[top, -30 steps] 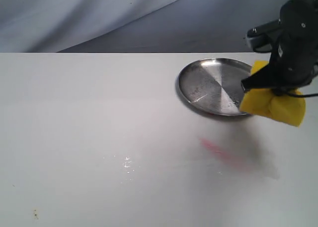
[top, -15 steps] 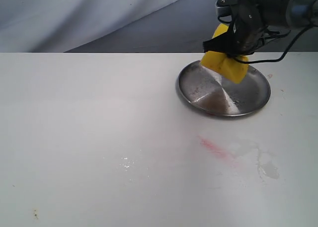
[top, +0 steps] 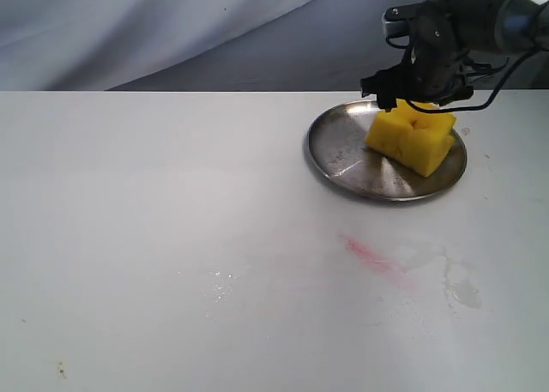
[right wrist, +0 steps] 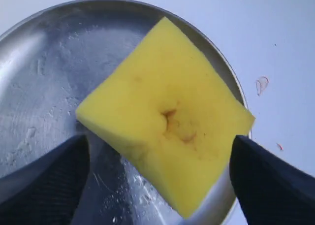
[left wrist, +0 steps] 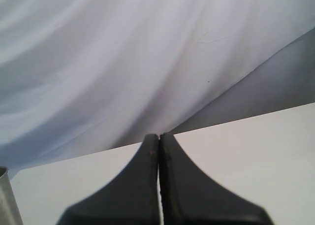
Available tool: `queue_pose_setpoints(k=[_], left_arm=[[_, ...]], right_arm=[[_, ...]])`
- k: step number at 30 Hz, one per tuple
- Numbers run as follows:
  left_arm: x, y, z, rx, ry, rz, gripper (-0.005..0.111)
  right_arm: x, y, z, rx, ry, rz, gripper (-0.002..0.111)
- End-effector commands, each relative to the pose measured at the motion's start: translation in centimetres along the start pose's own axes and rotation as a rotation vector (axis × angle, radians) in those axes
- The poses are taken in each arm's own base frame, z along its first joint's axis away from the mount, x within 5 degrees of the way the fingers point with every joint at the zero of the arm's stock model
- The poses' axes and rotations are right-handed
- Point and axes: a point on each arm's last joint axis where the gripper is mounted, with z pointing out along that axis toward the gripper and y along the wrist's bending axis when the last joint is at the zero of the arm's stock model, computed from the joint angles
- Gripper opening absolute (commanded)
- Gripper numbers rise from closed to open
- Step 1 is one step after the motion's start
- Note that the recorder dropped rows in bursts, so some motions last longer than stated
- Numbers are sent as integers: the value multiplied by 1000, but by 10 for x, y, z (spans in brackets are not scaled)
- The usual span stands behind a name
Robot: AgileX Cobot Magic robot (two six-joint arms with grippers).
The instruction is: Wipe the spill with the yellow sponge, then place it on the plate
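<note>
The yellow sponge point(top: 410, 139) lies on the silver plate point(top: 341, 143), towards its right side. My right gripper point(top: 419, 96) hovers just above it, open. In the right wrist view the sponge point(right wrist: 167, 121) rests free on the plate point(right wrist: 44, 62), dented with an amber stain in its middle. The two dark fingers point(right wrist: 49, 185) of the right gripper point(right wrist: 157, 180) stand wide apart on either side, not touching it. No amber puddle shows; only faint wet streaks point(top: 459, 289) mark the table. My left gripper point(left wrist: 158, 139) is shut on nothing and out of the exterior view.
A faint pink smear point(top: 373, 256) lies in front of the plate. Small droplets point(top: 220, 282) glint near the table's middle. A pale cloth backdrop point(top: 171, 23) hangs behind the table's far edge.
My right gripper carried the sponge from the right over the plate, lowered it there and opened. The sponge now lies free on the plate.
</note>
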Motion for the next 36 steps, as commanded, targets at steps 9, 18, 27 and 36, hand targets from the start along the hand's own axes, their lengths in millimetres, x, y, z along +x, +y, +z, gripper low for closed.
queue_pose_setpoints(k=[9, 18, 27, 36], left_arm=[[-2, 1, 0, -6, -10, -16, 0], [-2, 1, 0, -6, -10, -16, 0], [-2, 1, 0, -6, -10, -16, 0], [-2, 1, 0, -6, -10, -16, 0]], right_arm=[[80, -25, -126, -284, -95, 98, 0], [170, -58, -202, -399, -342, 230, 0], [207, -74, -226, -392, -468, 189, 0], [258, -93, -225, -375, -725, 277, 0]])
